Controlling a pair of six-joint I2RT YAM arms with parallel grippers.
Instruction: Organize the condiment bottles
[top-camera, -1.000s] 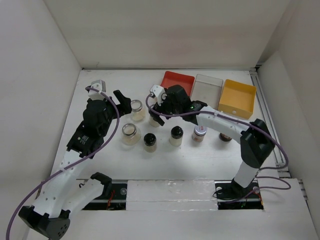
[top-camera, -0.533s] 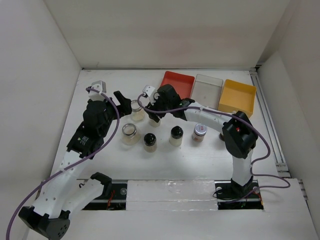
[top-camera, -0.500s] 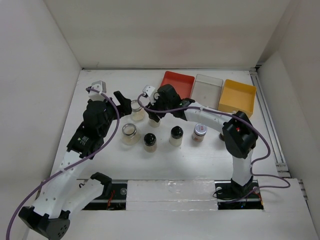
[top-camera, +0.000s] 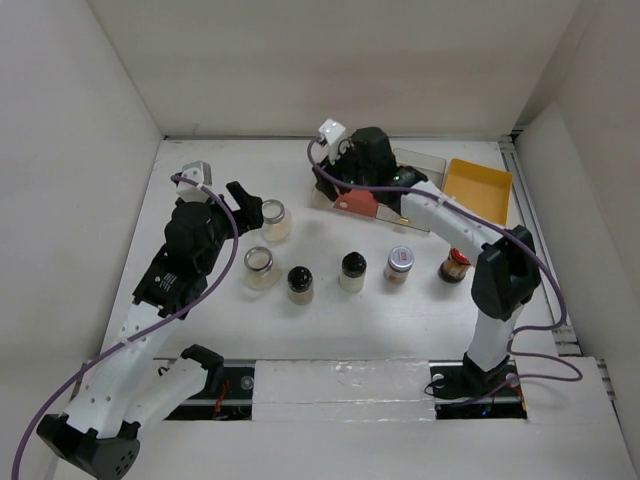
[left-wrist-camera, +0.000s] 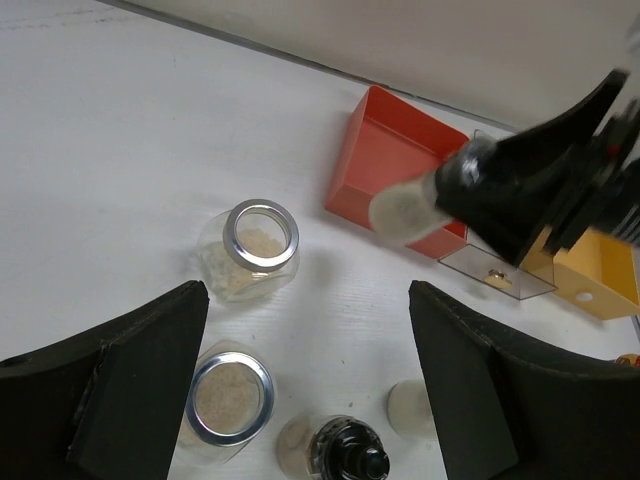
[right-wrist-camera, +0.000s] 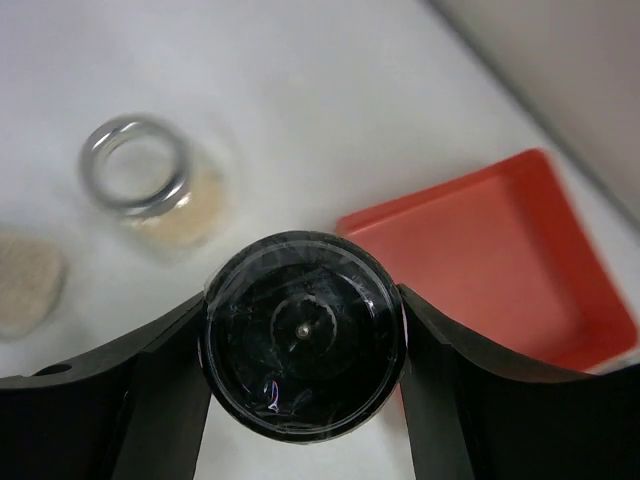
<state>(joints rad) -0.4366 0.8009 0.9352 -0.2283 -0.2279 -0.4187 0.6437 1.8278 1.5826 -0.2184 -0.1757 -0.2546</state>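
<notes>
**Right gripper**: jaws closed on a dark-lidded shaker, one finger against each side of its lid. The shaker is held clear of the table. The red tray lies below and off to one side of the jaws.

**Left gripper**: jaws wide apart, nothing between them. Under the gap and just ahead of the fingertips stands a clear glass jar with a metal rim and pale powder inside. A second clear glass jar stands nearer, close beside the left-hand finger.

**Remaining bottles:** seen from above, a black-capped shaker, a second black-capped shaker, a silver-lidded labelled jar and a red-capped brown bottle stand upright in a row on the table. All four are well apart from the right jaws, on their near side.
</notes>
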